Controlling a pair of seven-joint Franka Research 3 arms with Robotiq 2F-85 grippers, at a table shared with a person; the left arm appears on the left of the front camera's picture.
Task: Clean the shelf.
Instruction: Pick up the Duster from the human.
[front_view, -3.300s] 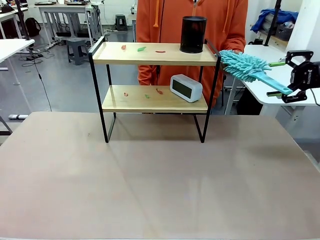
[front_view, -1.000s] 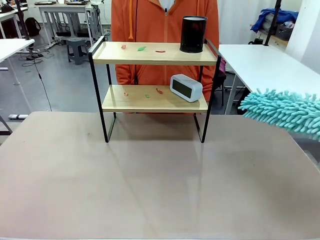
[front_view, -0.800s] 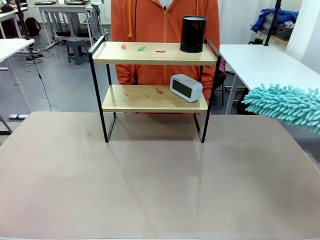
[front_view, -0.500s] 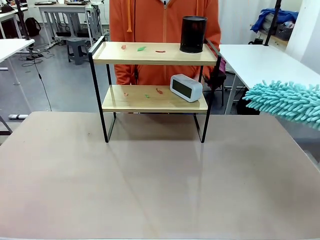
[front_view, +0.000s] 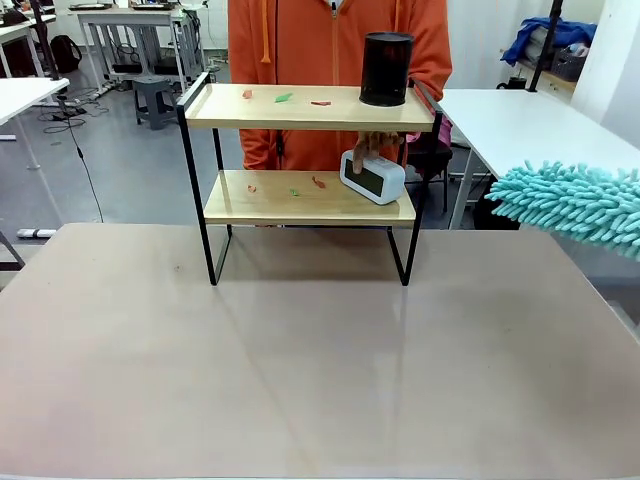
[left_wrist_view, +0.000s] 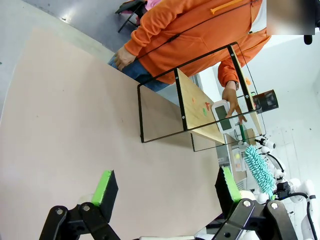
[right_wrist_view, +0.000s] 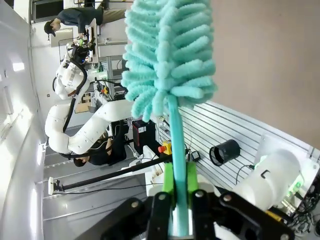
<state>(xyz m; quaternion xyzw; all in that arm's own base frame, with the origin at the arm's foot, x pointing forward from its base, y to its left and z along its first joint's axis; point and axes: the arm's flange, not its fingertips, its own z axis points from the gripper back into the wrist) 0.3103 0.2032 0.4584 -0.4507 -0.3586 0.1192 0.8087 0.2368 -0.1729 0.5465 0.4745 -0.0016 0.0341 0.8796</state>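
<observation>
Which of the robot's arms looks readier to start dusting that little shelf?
Right: the right gripper is shut on the teal duster, whose head hangs to the right of the shelf. The left gripper is open and empty, farther back over the table.

The desk (front_view: 300, 380), a plain tan surface, runs bare from beneath the left jaws out to the shelf (front_view: 240, 118), which stands on it on four black legs, well ahead of them. Upper board (front_view: 330, 118): a black cylindrical container (front_view: 386, 68) upright at the end farther from the left jaws, small red and green scraps (front_view: 284, 97) toward the nearer end. Lower board (front_view: 250, 210): a white clock (front_view: 372, 176) below the container, further scraps (front_view: 294, 192) just beside it.
</observation>
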